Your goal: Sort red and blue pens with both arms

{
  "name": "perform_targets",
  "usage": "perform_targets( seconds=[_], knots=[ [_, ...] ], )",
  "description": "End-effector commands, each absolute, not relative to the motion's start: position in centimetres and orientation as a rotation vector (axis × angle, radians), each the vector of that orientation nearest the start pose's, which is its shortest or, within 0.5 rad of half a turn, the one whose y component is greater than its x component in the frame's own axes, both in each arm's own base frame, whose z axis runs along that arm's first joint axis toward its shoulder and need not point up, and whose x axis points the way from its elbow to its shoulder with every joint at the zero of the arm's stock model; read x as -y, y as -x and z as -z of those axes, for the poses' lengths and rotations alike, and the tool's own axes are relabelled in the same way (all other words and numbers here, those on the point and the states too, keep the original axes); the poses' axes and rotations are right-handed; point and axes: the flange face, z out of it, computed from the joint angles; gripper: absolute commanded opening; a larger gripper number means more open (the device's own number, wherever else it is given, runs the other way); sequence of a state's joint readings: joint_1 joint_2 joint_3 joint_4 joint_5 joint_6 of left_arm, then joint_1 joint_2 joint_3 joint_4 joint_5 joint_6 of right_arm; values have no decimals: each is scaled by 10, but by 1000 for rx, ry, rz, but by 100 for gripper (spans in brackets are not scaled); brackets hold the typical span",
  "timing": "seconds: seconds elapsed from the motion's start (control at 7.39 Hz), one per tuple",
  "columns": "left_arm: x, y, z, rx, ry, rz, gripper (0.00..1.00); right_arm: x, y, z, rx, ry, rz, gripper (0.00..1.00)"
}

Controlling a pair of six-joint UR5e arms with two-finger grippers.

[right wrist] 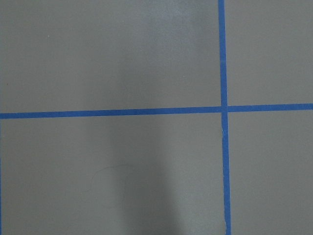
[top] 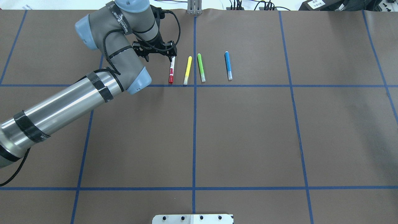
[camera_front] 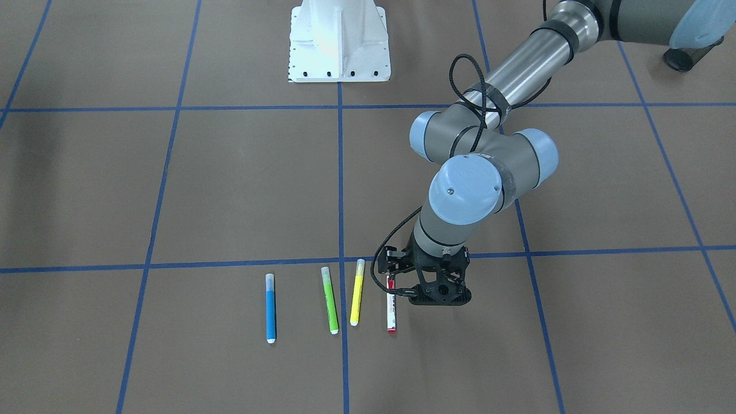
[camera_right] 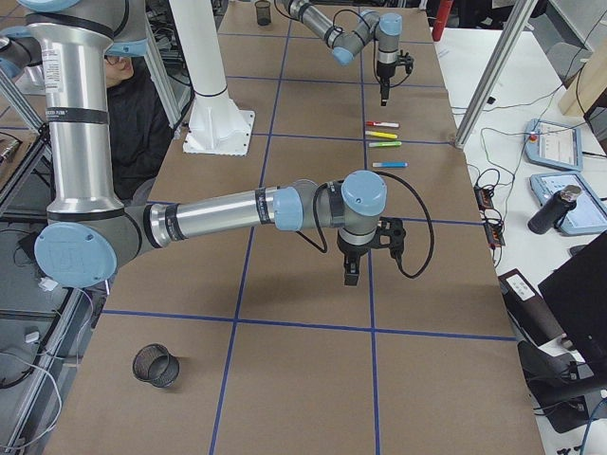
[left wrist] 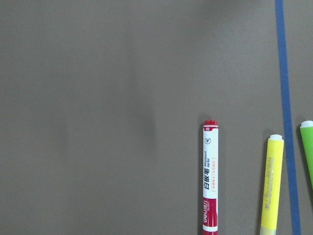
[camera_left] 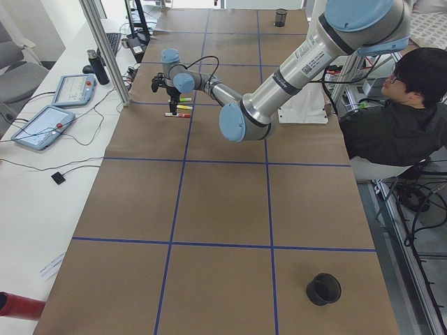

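The red pen (top: 171,70) (camera_front: 391,310) (left wrist: 211,176), with a white labelled barrel, lies at one end of a row of markers. The blue pen (top: 228,65) (camera_front: 270,315) lies at the other end. My left gripper (top: 159,57) (camera_front: 437,299) hangs open above the table, just beside the red pen's far end, and holds nothing. The left wrist view shows the red pen low and right of centre, with no fingers in view. My right gripper (camera_right: 349,273) shows in the exterior right view, over bare paper near a tape crossing. I cannot tell whether it is open or shut.
A yellow marker (top: 187,70) and a green marker (top: 201,67) lie between the two pens. A white pedestal (camera_front: 339,40) stands midway along the table's long edge. A black mesh cup (camera_right: 155,365) and another black cup (camera_left: 281,17) sit at opposite table ends. A person (camera_left: 398,105) sits beside the table.
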State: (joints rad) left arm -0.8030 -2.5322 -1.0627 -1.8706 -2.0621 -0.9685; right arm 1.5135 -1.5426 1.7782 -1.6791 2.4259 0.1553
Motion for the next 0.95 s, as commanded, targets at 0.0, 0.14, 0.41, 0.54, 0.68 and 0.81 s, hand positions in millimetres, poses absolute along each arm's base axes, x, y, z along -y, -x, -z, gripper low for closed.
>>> perform_targets(
  seconds=[0.0, 0.14, 0.41, 0.54, 0.68, 0.81],
  knots=[
    [650, -559, -231, -829, -170, -1, 89, 541, 0, -503, 872, -51, -26, 100],
    [647, -565, -234, -828, -165, 3, 86, 562, 37, -473, 880, -29, -46, 100],
    [646, -573, -246, -828, -163, -2, 79, 596, 92, -416, 901, -14, -66, 100],
    [647, -574, -249, -824, -159, 0, 75, 603, 107, -401, 908, -9, -72, 100],
    [644, -577, -247, -825, -157, -4, 70, 605, 128, -387, 912, 3, -71, 100],
    [642, -581, -243, -828, -157, -9, 64, 613, 137, -381, 910, 7, -71, 100]
  ],
)
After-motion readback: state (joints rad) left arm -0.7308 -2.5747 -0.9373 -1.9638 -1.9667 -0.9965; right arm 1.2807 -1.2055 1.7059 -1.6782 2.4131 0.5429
